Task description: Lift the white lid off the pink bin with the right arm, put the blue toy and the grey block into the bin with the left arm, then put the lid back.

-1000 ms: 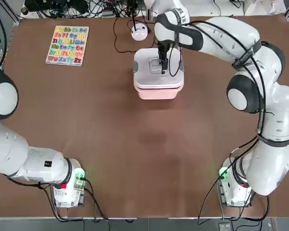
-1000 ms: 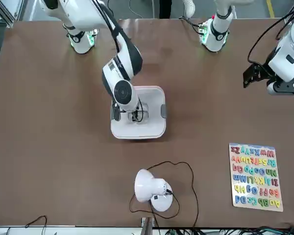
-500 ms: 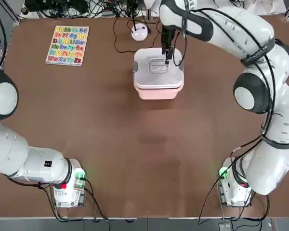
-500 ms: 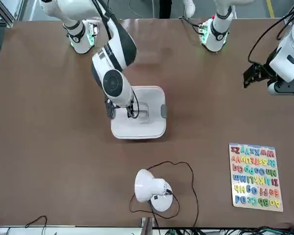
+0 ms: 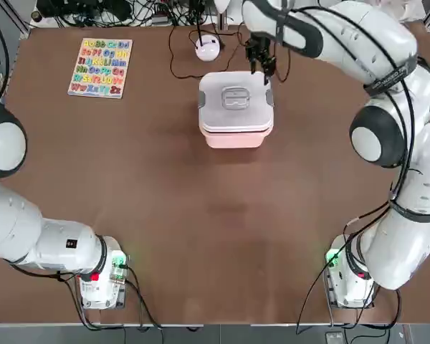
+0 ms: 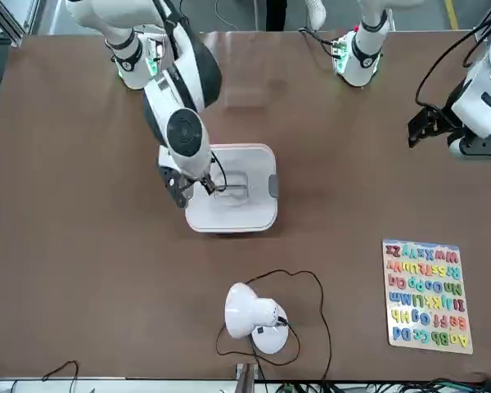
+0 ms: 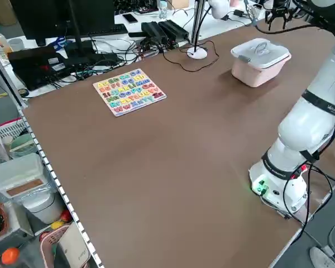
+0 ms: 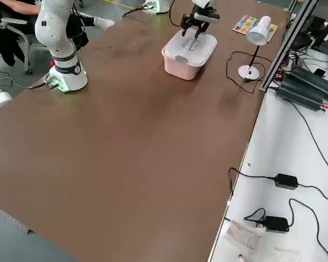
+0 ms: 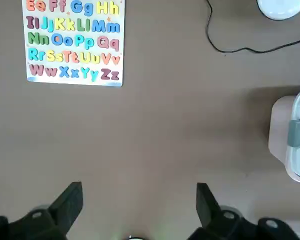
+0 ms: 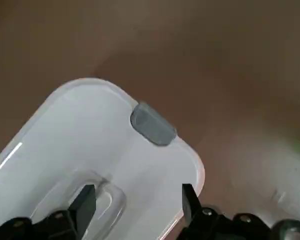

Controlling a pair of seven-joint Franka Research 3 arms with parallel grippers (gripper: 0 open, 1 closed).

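Lid [image 5: 235, 99] on bin [image 5: 236, 136], end effector [image 5: 260, 63] above.

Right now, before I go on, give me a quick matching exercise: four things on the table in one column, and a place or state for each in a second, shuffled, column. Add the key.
Things:
1. lid
2. right claw
3. puzzle board
4. lamp

Places or states:
A. open, above the lid's far right corner
B. flat near the far left corner of the table
C. closed on the pink bin
D. just beyond the bin, by the far edge

Pairs: 1-C, 2-A, 3-B, 4-D
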